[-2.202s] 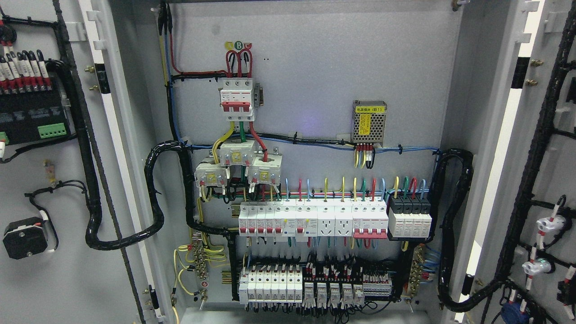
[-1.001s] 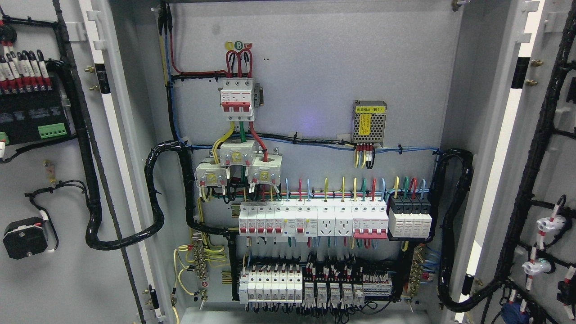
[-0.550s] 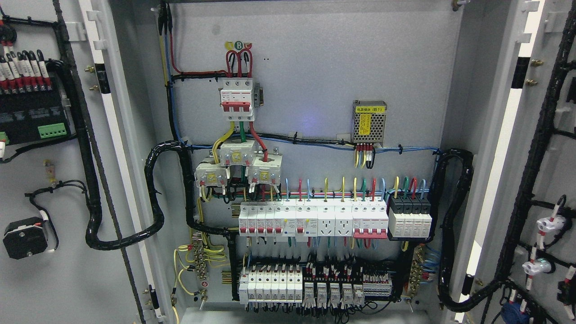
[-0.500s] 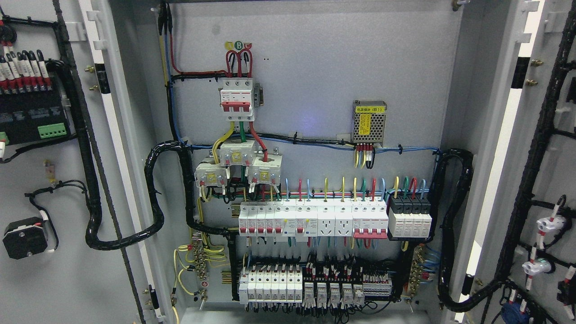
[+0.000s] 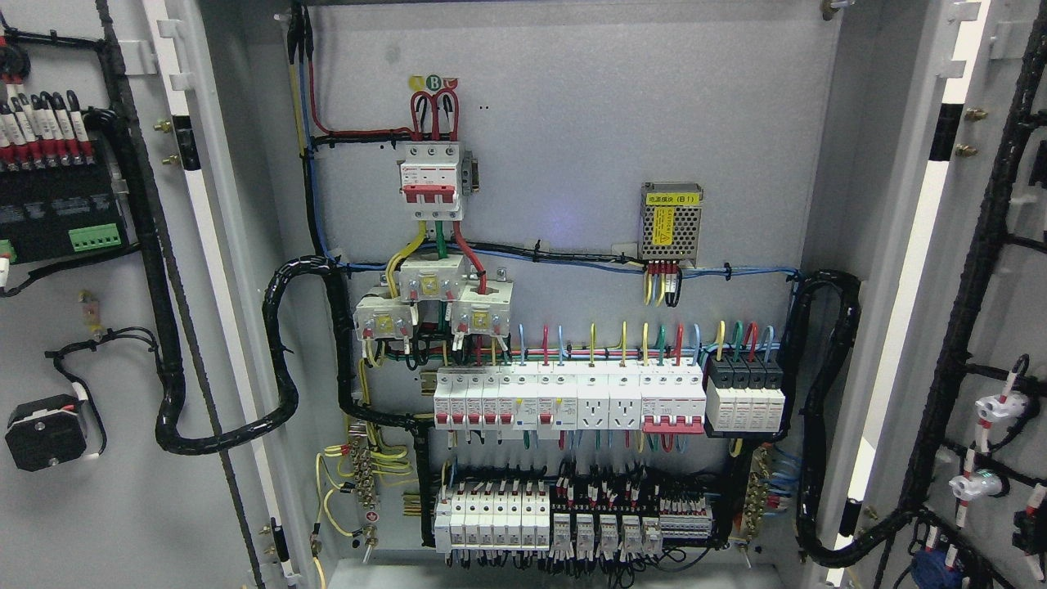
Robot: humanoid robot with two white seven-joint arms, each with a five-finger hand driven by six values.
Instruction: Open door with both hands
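An electrical cabinet fills the head view with both doors swung wide. The left door (image 5: 98, 507) shows its grey inner face at the picture's left, carrying a black module and wiring. The right door (image 5: 998, 311) stands swung out at the right edge, with black cable bundles and small white fittings on it. Between them the grey back panel (image 5: 589, 123) is fully exposed. Neither of my hands nor any arm shows in the picture.
On the back panel sit a red-and-white main breaker (image 5: 431, 182), a meshed power supply (image 5: 671, 221), a row of white breakers (image 5: 572, 398) and lower terminal blocks (image 5: 564, 523). Thick black cable looms (image 5: 282, 360) hang from panel to each door.
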